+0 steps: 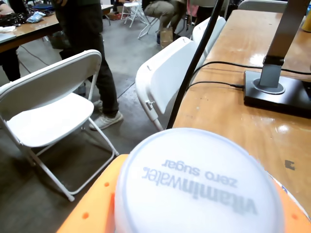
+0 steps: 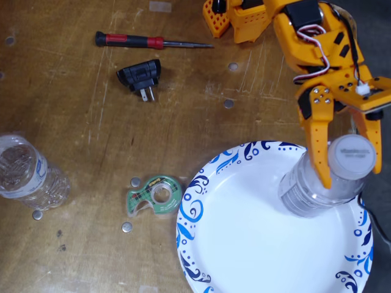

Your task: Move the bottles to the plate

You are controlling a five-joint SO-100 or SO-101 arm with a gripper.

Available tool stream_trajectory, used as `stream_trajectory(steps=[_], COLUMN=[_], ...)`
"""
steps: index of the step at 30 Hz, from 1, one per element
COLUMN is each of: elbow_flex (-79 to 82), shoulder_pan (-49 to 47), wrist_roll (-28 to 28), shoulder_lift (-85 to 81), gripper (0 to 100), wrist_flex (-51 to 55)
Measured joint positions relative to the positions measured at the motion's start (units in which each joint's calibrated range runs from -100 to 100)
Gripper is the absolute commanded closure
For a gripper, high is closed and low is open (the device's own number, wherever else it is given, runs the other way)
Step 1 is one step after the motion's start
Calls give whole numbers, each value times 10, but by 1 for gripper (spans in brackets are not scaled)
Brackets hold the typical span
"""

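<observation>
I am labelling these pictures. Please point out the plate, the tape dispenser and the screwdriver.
plate [image 2: 197, 210]: fixed view, left patterned rim.
tape dispenser [image 2: 145, 196]: fixed view, green body.
screwdriver [image 2: 131, 40]: fixed view, red handle.

Screwdriver [image 2: 149, 41], black plug adapter [image 2: 140, 78], green tape dispenser [image 2: 154, 195]; white folding chairs [image 1: 51, 114].

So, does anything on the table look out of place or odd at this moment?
Nothing is spilled or broken. The second bottle still lies far left of the plate in the fixed view. The gripper holds the other bottle upright over the plate, near its right rim. A plug adapter lies loose.
</observation>
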Motion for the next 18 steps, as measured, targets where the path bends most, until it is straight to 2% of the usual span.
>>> stream_trajectory(steps=[11, 18], elbow_flex=[30, 56], shoulder_pan=[16, 20], wrist_roll=[-1, -15], shoulder_lift=[2, 7], gripper=[79, 79], wrist_flex=[0, -54])
